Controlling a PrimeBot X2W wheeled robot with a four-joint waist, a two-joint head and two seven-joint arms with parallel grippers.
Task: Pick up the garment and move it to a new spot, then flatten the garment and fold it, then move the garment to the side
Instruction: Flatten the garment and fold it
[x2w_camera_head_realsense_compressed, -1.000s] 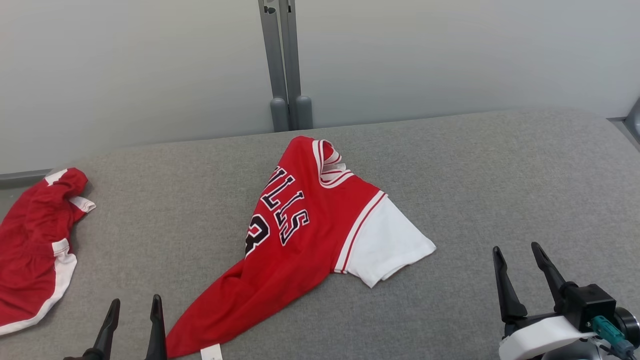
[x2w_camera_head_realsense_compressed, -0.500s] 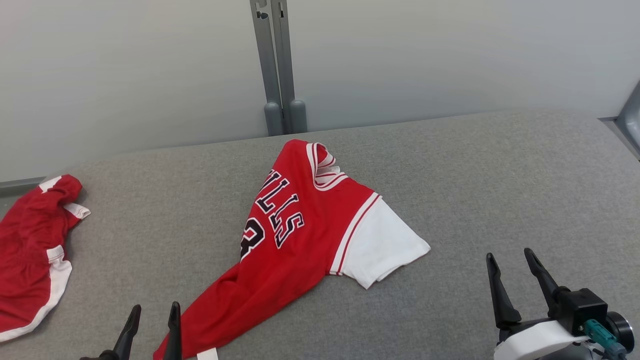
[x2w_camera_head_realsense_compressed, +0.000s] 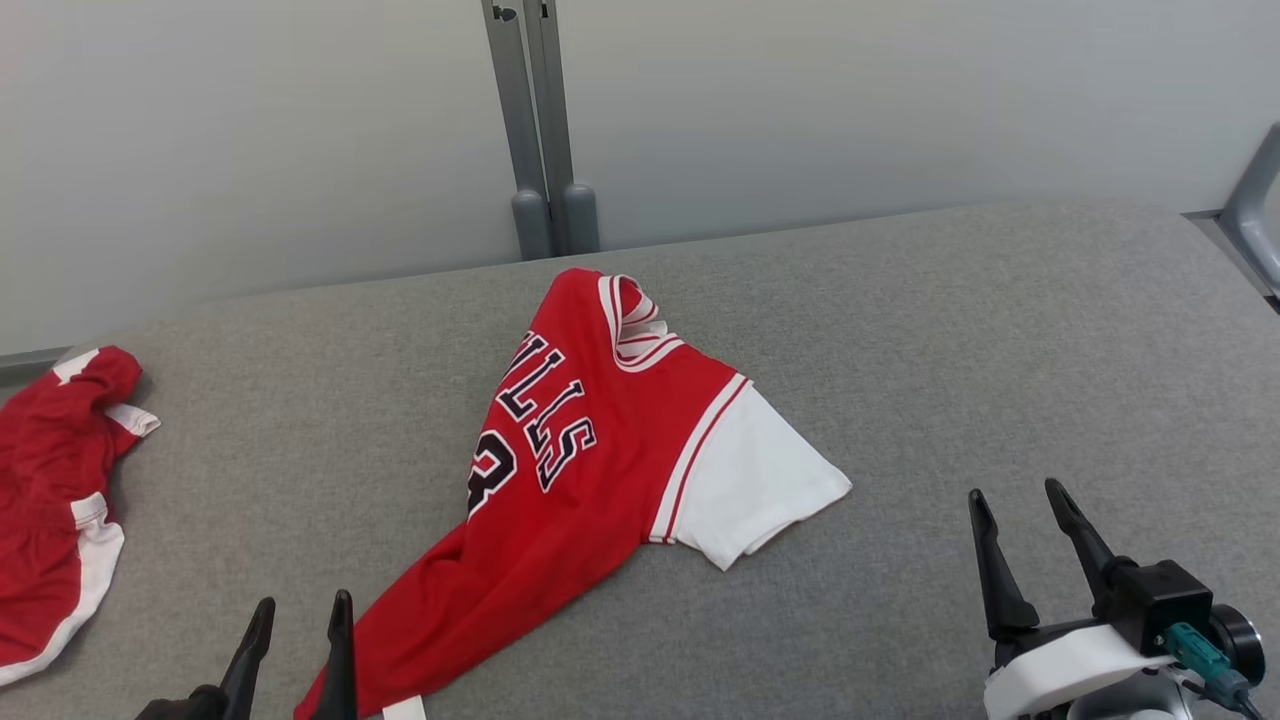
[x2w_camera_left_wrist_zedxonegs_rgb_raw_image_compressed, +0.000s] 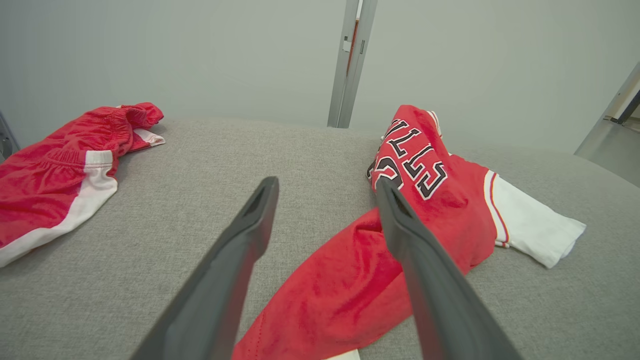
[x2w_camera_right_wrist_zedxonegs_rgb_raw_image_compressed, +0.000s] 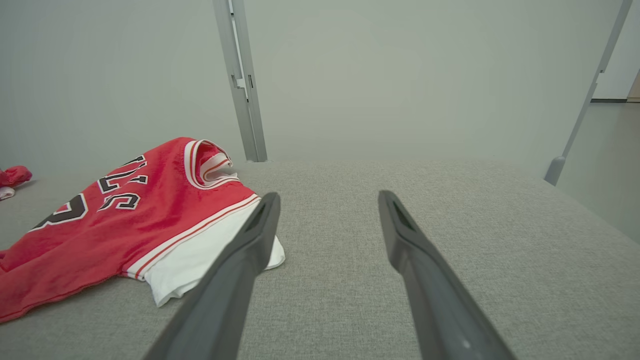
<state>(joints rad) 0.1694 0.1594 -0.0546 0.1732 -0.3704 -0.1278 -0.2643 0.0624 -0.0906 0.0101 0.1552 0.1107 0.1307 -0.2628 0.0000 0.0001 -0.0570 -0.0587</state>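
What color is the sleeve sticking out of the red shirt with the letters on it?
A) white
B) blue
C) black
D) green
A: the jersey is red, but its sleeve is plain white, and red and white stripes run where the two meet.

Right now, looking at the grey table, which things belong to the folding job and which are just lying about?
Job: red jersey, crumpled on the grey table; left claw, open, near its hem; right claw, open, apart to its right.
Lying about: red-and-white shorts at the table's left edge; grey post behind the table.
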